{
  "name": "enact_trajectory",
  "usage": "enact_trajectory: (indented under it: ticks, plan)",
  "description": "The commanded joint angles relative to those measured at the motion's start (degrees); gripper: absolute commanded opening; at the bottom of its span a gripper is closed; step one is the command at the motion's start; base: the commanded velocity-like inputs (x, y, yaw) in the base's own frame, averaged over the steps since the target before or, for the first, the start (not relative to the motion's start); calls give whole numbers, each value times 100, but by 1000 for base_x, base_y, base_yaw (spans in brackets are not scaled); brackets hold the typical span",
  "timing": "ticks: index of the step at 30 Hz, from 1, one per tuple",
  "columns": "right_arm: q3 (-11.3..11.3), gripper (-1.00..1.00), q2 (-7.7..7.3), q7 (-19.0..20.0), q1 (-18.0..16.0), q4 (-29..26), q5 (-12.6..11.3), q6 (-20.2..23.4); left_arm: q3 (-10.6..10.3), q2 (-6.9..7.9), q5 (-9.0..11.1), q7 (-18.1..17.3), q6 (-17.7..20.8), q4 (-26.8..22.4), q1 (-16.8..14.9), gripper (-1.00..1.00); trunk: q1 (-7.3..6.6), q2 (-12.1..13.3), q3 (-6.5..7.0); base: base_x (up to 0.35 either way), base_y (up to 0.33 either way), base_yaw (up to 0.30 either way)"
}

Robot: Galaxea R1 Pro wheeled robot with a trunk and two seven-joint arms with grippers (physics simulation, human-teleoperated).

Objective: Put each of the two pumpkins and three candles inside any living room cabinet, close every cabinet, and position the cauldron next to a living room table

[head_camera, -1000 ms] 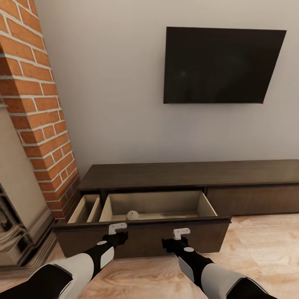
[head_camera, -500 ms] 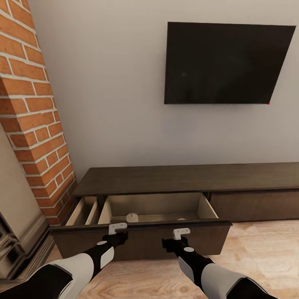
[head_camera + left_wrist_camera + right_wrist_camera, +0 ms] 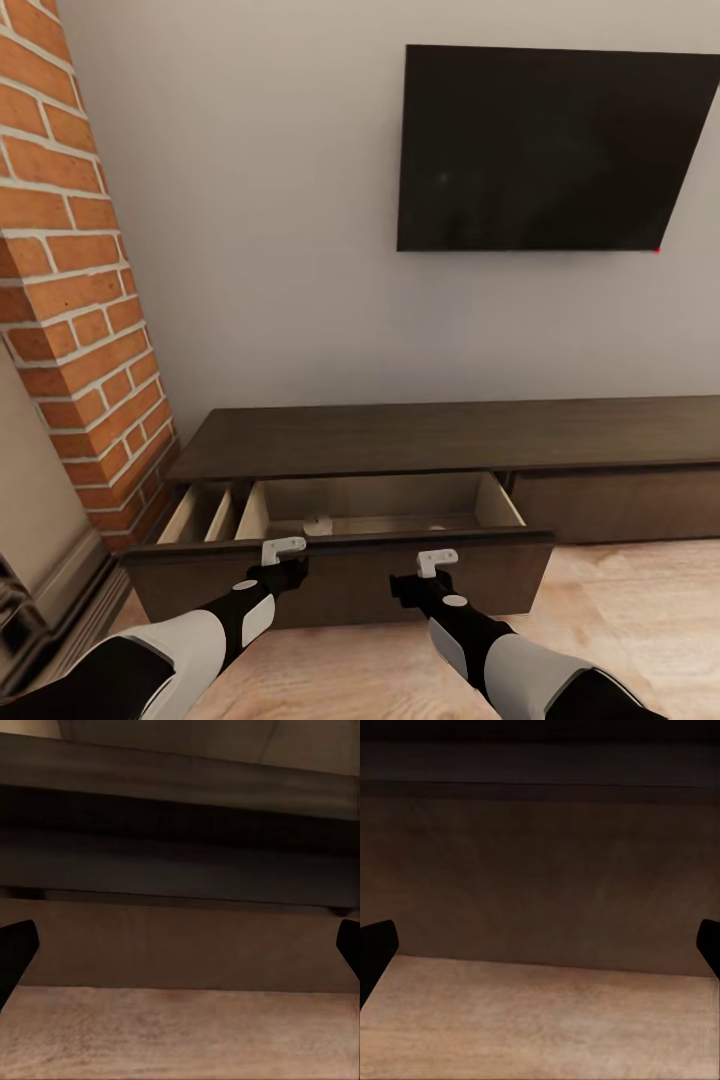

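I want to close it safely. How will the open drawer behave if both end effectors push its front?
The drawer looks like rigid wood, so it should slide straight in. Its wide front may skew under uneven pushing. The candle inside might tip or shift.

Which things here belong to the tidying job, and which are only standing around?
Job:
- cabinet, drawer open
- candle inside the drawer
- left hand, open
- right hand, open

Standing around:
- television
- brick column
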Motion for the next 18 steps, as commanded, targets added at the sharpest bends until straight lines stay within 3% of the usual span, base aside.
enact_trajectory:
  ticks: [1,18]
  plan:
    - [49,100,1,-20,-2,4,-49,-18,-43,-5,35,4,-31,16,-8,100,1,-2,-5,214,0,0]
    - [49,100,1,-20,-3,5,-48,-18,-43,-5,36,4,-31,16,-12,100,1,-2,-5,184,0,0]
